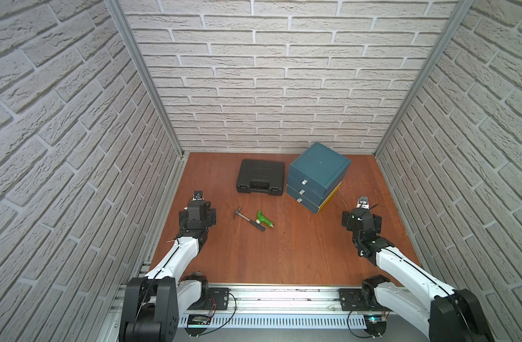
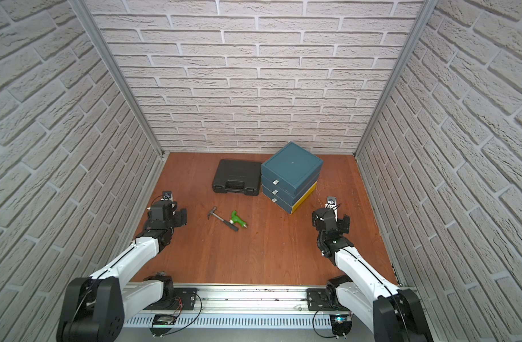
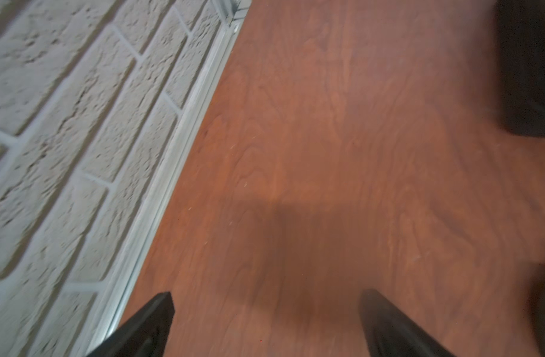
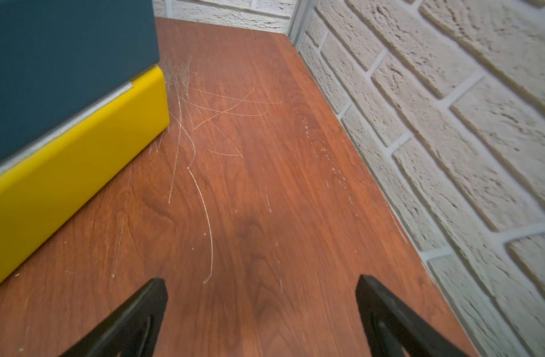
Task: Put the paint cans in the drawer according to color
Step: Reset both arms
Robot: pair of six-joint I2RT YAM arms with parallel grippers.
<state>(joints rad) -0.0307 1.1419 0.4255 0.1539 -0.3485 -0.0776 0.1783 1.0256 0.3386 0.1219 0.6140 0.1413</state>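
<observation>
The left pincer (image 3: 268,295) hangs with its jaws wide apart over bare table (image 3: 326,123), gripping nothing. The right pincer (image 4: 263,279) is likewise spread and empty, near the yellow base of the drawer cabinet (image 4: 64,61). In both top views the cabinet sits right of centre with its three drawers (image 1: 304,189) all pushed in. A closed black case (image 1: 260,177) lies to its left, and a hammer (image 1: 249,219) and a green toy drill (image 1: 264,220) lie side by side mid-frame. No paint cans show anywhere. Either the sorting is done or the cans are hidden; I cannot tell which. If work remains, the next move likely calls for pulling a drawer open by its small white tab.
</observation>
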